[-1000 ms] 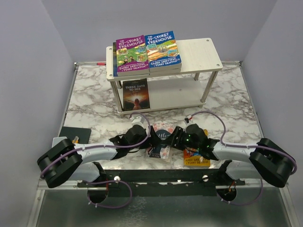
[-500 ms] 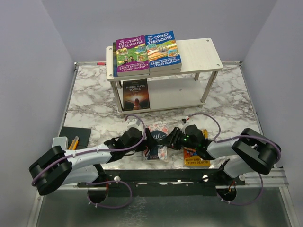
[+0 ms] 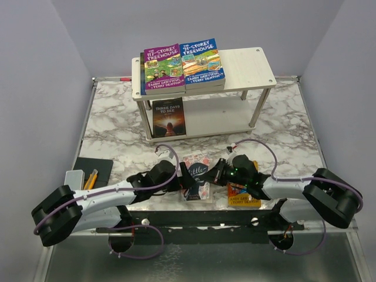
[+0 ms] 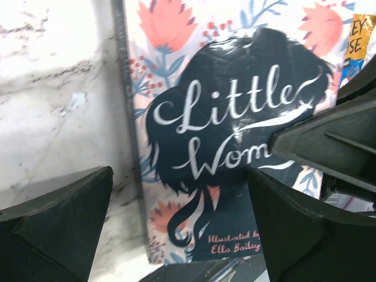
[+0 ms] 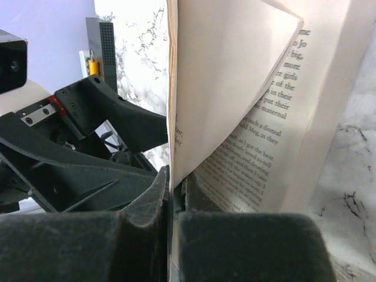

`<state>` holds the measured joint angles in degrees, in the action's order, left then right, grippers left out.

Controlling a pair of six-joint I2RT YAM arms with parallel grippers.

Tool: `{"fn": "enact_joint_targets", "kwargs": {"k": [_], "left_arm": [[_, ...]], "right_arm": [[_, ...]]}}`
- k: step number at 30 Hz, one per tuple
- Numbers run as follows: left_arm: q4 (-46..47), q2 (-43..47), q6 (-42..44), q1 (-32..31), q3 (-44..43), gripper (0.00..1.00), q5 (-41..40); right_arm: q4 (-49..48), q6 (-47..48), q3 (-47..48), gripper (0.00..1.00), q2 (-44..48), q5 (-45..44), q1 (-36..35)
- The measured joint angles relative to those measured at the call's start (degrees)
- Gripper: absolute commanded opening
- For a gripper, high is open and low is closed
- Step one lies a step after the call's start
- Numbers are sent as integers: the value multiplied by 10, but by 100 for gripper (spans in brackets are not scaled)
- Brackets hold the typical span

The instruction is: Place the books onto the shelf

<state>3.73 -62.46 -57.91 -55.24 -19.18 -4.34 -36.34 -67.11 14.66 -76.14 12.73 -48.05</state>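
1. Two hands meet over the pink floral book (image 3: 197, 169) at the lower middle of the top view. It lies on the marble bench (image 3: 282, 135), well apart from the shelf (image 3: 247, 64) at the upper middle.
2. Within the last second the right hand (image 5: 175, 194) has gone from part-open to pinched tight. Its own view shows the jaws closed on the cover and perhaps a leaf or two, with the pages beside them fanning away.
3. Meanwhile the left hand (image 4: 179, 194) has spread slightly and stands wide, holding nothing, one finger beside the book and the other over the cover.
4. That grip looks to be on thin sheets rather than the whole book, so a lift would likely swing it open.
5. The cover reads "Little Wom…" and "Illustrated b… Ella Bailey". The open page shows "Jo", "girls" and "maternal".
6. On the top tier lie the purple book (image 3: 163, 67), "117-Storey Treehouse", and the blue book (image 3: 201, 61), "91-Storey Treehouse". On the lower tier is the dark brown book (image 3: 169, 117), "Three Days to See".
7. Partly under the right arm, the orange book (image 3: 244, 197), "Andy Griffiths & Terry Denton", is not yet shelved.
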Motion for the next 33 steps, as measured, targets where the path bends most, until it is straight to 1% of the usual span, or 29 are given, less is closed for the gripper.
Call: {"fn": "enact_joint_targets", "kwargs": {"k": [3,7,12,15,20,24,27,33], "left_arm": [[-40,30,-4,0,1,99,0],[-86,101,-13,2,19,99,0],[-100,187,-29,5,34,99,4],[-88,235,-46,8,48,99,13],[-9,305,-99,12,118,99,44],[35,346,-137,12,151,99,63],[62,363,-158,12,156,92,78],[124,369,-192,12,162,65,101]], "right_arm": [[27,2,0,0,30,0,0],[51,1,0,0,77,0,0],[77,-2,6,0,139,0,0],[87,-8,18,0,169,2,0],[87,-23,26,0,190,12,0],[82,-38,26,0,191,26,0],[63,-50,25,0,188,37,0],[16,-65,25,0,178,56,0]]}}
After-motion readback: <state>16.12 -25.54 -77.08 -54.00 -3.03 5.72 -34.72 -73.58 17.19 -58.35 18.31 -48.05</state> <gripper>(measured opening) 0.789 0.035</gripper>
